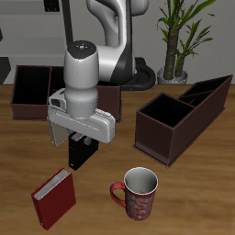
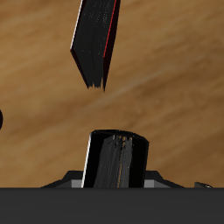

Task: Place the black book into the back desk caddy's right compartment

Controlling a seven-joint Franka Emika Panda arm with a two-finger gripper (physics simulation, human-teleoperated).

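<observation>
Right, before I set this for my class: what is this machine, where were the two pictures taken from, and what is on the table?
It is a simulated robot arm ending in a two-finger gripper. One picture looks at the table from the front and above. The other comes from a camera on the gripper itself, looking down. The gripper appears to hold a black book on edge; the wrist view shows it close up. On the table are a red book, a mug, a back caddy and a diagonal caddy. A plant stands behind.
</observation>
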